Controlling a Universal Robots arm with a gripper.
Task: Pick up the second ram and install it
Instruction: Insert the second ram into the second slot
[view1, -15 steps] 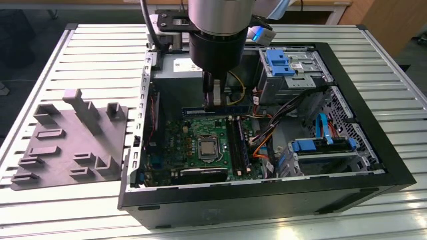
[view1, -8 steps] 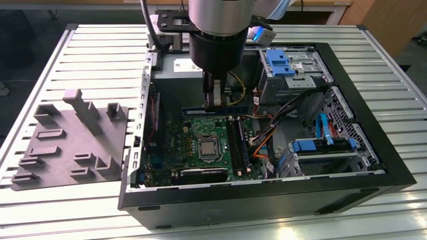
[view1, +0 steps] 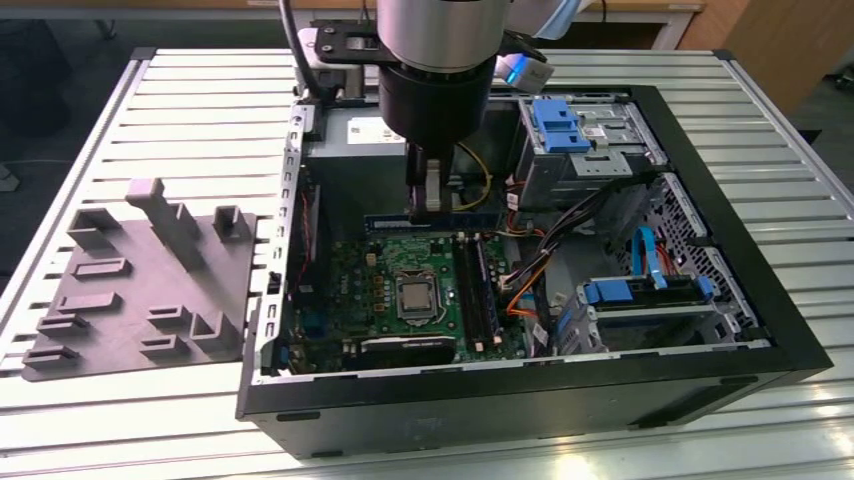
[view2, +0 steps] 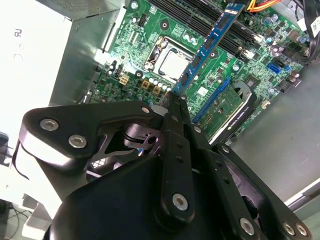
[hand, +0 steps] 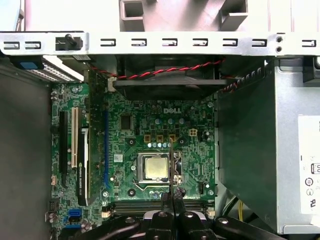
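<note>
Gripper (view2: 176, 98): fingers clamped on the memory stick, gripping it firmly for carrying.
Memory stick (view2: 210, 42): held on edge in the air above the motherboard (view2: 145, 30), not seated; probably carried edge-down so it can meet a slot.
Slots (view2: 187, 15): long and dark, beside the processor (view2: 175, 65).
Case (view1: 534, 390): lying open-side up, giving access from above.
Tray (view1: 140, 290): outside the case.

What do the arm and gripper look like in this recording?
The arm ends in a silver cylinder above a black one. The gripper is matte black, jointed link plates studded with silver screws, tapering to thin fingers.
</note>
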